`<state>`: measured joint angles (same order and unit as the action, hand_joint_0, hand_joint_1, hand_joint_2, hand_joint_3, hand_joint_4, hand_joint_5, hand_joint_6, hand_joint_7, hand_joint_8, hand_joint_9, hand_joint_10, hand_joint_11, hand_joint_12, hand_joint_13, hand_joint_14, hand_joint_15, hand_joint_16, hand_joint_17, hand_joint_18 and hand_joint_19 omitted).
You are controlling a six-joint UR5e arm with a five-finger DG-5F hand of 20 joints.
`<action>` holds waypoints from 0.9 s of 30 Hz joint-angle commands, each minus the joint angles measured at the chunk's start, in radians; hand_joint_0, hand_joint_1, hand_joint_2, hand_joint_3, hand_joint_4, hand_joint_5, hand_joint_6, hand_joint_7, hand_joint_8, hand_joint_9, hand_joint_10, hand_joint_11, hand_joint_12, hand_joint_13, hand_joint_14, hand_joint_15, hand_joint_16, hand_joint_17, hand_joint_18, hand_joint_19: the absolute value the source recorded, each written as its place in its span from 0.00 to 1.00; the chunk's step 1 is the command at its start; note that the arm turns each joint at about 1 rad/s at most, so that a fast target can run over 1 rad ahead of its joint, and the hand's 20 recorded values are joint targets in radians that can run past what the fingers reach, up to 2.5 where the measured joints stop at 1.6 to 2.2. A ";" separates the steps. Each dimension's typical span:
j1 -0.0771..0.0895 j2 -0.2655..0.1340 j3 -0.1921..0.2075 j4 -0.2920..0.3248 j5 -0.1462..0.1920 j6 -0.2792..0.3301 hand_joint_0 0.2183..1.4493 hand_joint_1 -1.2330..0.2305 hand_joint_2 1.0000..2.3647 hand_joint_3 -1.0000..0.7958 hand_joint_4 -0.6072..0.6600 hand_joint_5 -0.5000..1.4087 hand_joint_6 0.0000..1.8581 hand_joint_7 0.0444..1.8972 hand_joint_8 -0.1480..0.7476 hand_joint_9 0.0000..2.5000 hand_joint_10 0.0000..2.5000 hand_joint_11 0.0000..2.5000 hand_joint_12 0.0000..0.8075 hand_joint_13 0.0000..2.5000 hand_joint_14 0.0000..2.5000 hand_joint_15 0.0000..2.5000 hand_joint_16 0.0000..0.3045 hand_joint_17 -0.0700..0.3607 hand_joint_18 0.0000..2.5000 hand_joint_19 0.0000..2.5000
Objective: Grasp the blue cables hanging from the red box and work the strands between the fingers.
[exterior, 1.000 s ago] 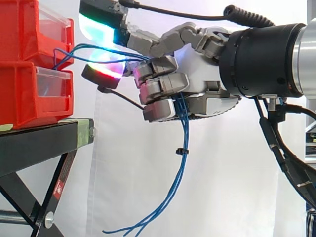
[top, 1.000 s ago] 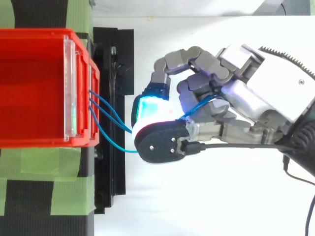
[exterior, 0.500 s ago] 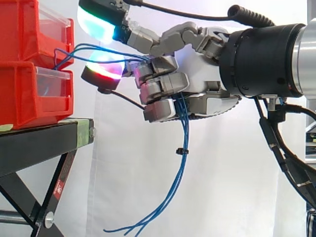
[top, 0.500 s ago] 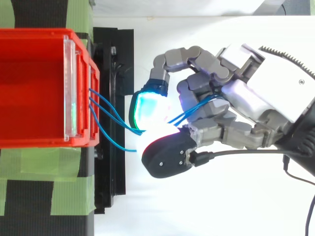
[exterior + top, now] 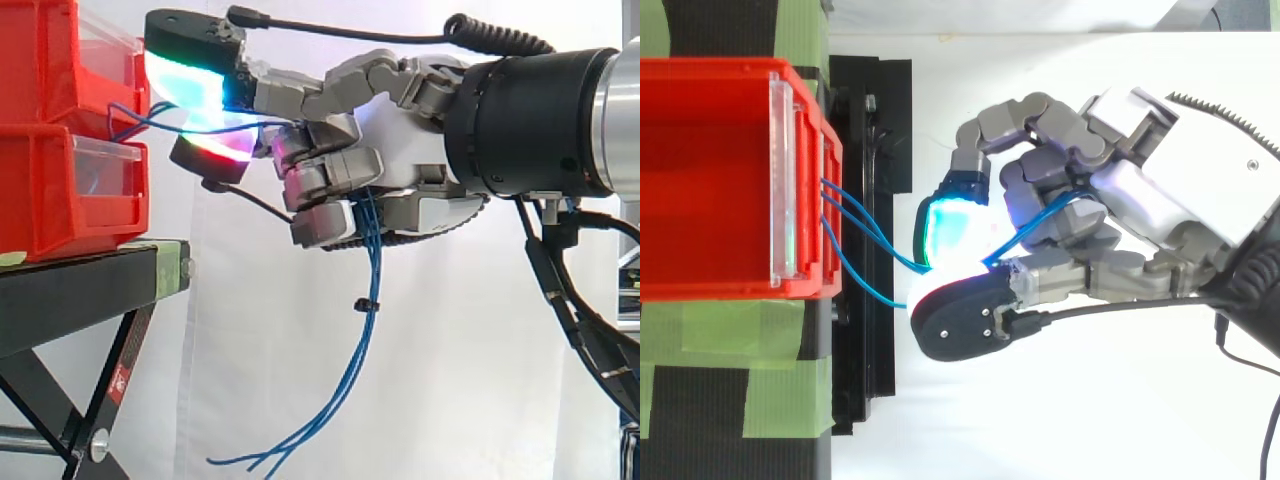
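Gripping the cables (image 5: 370, 260) at mid frame, the hand (image 5: 400, 170) has its fingers curled round the strands. Two glowing pads (image 5: 190, 85) close on the run leaving the box (image 5: 60, 200) at left. The loose ends hang free toward lower centre. Judgement: pinching close to the box keeps that run taut enough to roll the strands between the pads.

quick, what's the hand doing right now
Hand: shut on the blue cables, strands held between its curled fingers.

Glossy red plastic bins (image 5: 70, 130), matt black metal stand (image 5: 90, 290), smooth blue cables (image 5: 365, 330)
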<state>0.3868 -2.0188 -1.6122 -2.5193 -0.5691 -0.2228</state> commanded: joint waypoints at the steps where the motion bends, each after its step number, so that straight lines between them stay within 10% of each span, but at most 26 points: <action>1: 0.000 0.000 0.000 0.001 0.000 0.000 0.75 0.40 0.01 0.40 0.69 0.14 0.72 0.56 0.56 0.36 1.00 0.80 0.53 0.41 1.00 0.52 0.21 0.49 0.56 0.66; 7: 0.001 0.000 0.000 0.001 0.000 -0.001 0.83 0.40 0.01 0.49 0.66 0.18 0.79 0.60 0.56 0.36 1.00 0.80 0.53 0.41 1.00 0.52 0.21 0.49 0.56 0.66; 12: 0.001 0.000 0.000 0.001 0.000 0.000 0.54 0.31 0.01 0.12 0.69 0.14 0.80 0.64 0.56 0.36 1.00 0.80 0.53 0.41 1.00 0.52 0.21 0.49 0.56 0.66; 16: 0.000 0.000 0.000 0.001 0.000 0.000 0.74 0.33 0.00 0.55 0.56 0.17 0.85 0.74 0.56 0.36 1.00 0.80 0.53 0.41 1.00 0.52 0.21 0.49 0.56 0.66; 19: 0.000 0.000 0.000 0.001 0.000 0.000 0.86 0.40 0.00 0.60 0.66 0.38 0.64 0.74 0.56 0.36 1.00 0.80 0.53 0.41 1.00 0.52 0.21 0.49 0.56 0.66; 22: -0.002 0.000 0.006 -0.004 -0.002 0.000 0.71 0.40 0.02 0.58 0.72 0.56 0.00 0.85 0.56 0.36 1.00 0.80 0.53 0.41 1.00 0.52 0.21 0.49 0.56 0.66; 27: -0.003 0.000 0.008 -0.004 -0.008 0.000 0.65 0.40 0.07 0.53 0.80 0.55 0.01 0.68 0.56 0.36 1.00 0.80 0.53 0.41 1.00 0.52 0.21 0.49 0.56 0.66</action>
<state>0.3845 -2.0187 -1.6056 -2.5227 -0.5714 -0.2224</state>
